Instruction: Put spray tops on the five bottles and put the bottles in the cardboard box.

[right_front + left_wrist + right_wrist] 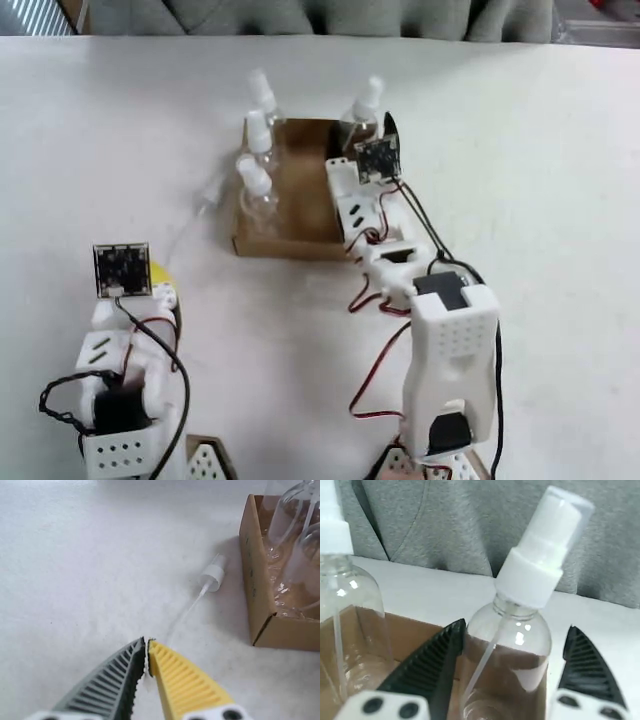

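The cardboard box [300,200] stands at the table's middle. Three capped clear bottles [256,185] line its left wall. A fourth capped bottle [507,645] stands in the box's far right corner [362,112], between the black fingers [432,667] of my right gripper [517,625], which is open, with a gap on one side. A loose spray top [214,575] with its thin tube lies on the table left of the box [207,195]. My left gripper [147,650] hovers shut and empty just short of the tube's end, near the front left [163,283].
The box's near corner [262,630] is right of the loose spray top. Grey fabric [470,525] hangs behind the table's far edge. Bare white table [540,150] spreads to both sides of the box.
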`<state>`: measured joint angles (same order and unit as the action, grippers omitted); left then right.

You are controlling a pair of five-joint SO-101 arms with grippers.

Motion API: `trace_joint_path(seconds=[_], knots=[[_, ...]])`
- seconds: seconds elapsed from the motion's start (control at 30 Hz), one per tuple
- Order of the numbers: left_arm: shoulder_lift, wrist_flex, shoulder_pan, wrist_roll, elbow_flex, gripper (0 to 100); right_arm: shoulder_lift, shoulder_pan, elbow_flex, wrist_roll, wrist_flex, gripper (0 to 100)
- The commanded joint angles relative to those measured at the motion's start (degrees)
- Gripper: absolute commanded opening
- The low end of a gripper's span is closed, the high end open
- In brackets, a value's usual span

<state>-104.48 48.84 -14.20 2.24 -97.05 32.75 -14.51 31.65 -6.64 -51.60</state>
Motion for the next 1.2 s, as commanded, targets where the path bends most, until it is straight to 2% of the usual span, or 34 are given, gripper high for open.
trace_joint_path(seconds=[0.0, 0.27, 0.47, 0.67, 1.17], knots=[[-0.4, 0.0, -0.48, 0.44, 0.0, 2, -0.92, -0.13, 0.44, -0.7, -0.75, 25.5], [-0.4, 0.0, -0.48, 0.44, 0.0, 2, -0.92, -0.57, 0.53, -3.87, -0.66, 25.9], [-0.4, 0.0, -0.48, 0.44, 0.0, 2, -0.92, -0.66, 0.62, -3.78, -0.57, 38.1], [-0.4, 0.0, -0.48, 0.44, 0.0, 2, -2.42, -0.22, 0.53, 1.05, -0.4, 37.8], [-0.4, -0.18, -0.48, 0.44, 0.0, 2, -8.4, -0.48, 4.31, 0.97, -0.66, 37.8]])
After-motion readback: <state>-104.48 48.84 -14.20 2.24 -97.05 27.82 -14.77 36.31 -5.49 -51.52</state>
